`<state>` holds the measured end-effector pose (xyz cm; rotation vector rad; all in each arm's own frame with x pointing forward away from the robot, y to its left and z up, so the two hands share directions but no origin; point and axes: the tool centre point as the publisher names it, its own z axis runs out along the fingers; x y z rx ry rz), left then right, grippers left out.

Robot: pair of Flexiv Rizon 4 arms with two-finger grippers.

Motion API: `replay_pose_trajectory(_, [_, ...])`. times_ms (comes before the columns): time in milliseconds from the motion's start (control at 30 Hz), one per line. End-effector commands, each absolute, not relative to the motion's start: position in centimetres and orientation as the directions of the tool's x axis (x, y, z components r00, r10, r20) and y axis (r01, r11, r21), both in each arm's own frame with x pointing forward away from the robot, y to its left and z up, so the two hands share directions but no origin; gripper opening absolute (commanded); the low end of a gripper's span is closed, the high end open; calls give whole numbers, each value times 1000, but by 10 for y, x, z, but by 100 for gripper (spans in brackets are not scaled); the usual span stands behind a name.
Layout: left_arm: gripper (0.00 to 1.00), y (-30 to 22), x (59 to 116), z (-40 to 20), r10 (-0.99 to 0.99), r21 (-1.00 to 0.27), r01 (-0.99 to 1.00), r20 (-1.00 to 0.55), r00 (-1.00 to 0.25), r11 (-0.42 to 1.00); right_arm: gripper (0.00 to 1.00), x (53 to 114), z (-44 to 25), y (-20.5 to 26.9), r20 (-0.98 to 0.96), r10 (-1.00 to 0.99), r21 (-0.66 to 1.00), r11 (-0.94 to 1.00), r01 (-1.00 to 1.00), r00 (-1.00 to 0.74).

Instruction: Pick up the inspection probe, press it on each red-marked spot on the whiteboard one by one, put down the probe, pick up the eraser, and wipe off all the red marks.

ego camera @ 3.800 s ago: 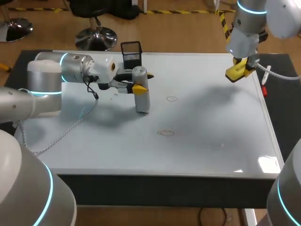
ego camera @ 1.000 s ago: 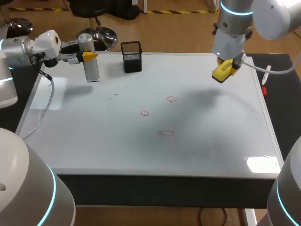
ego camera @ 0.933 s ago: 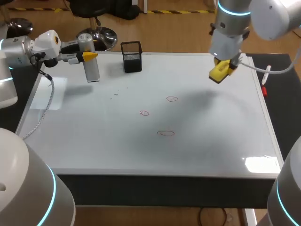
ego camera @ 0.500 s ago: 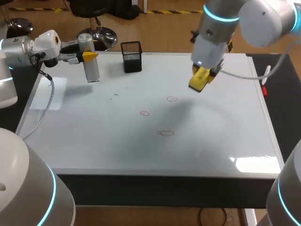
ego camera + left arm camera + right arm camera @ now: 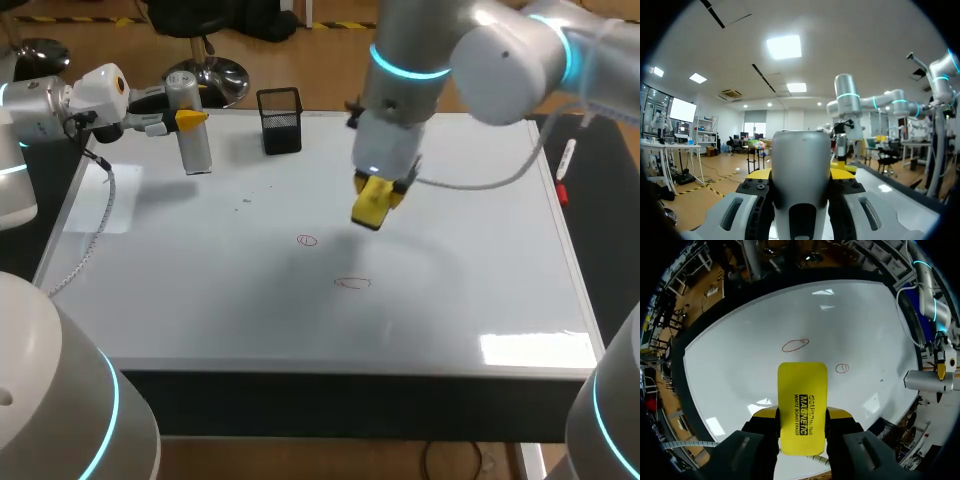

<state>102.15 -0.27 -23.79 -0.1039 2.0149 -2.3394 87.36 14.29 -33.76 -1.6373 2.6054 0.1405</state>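
Here the right gripper (image 5: 377,190) is clamped on the yellow eraser (image 5: 372,205), both fingers pressing its sides. It holds the eraser over the middle of the whiteboard (image 5: 480,270). From the head view I can tell that the eraser is clear of the surface. In the right wrist view two red marks lie ahead of the eraser (image 5: 802,407): an oval (image 5: 795,345) and, off to one side, a small circle (image 5: 842,368). Both marks are apart from the eraser's edge.

The left gripper (image 5: 183,120) is closed on the probe (image 5: 193,140), a grey cylinder held upright near the board's far left corner. A black mesh holder (image 5: 280,120) stands near it on the board's far edge. In the left wrist view the probe (image 5: 801,170) fills the gap between the fingers, with a yellow tip against each side.
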Motion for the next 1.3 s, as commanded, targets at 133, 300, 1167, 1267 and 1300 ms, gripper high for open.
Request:
replay_pose_trajectory(133, [0,-4,1020,-236,-88,-989,-3,16,-996,-146,0,861,-355,188,-123,-909,17,400,-916,-399])
replay_pose_trajectory(300, [0,-4,1020,-236,-88,-989,-3,16,-996,-146,0,856,-373,207,-127,-919,16,373,-928,-372])
replay_pose_trajectory(1167, [0,-4,1020,-236,-88,-989,-3,16,-996,-146,0,890,-412,260,-139,-982,91,117,-989,-129])
replay_pose_trajectory(1267, [0,-4,1020,-236,-88,-989,-3,16,-996,-146,0,891,-413,264,-120,-985,105,114,-988,-127])
replay_pose_trajectory(1300, [0,-4,1020,-236,-88,-989,-3,16,-996,-146,0,892,-413,265,-102,-986,112,119,-987,-130])
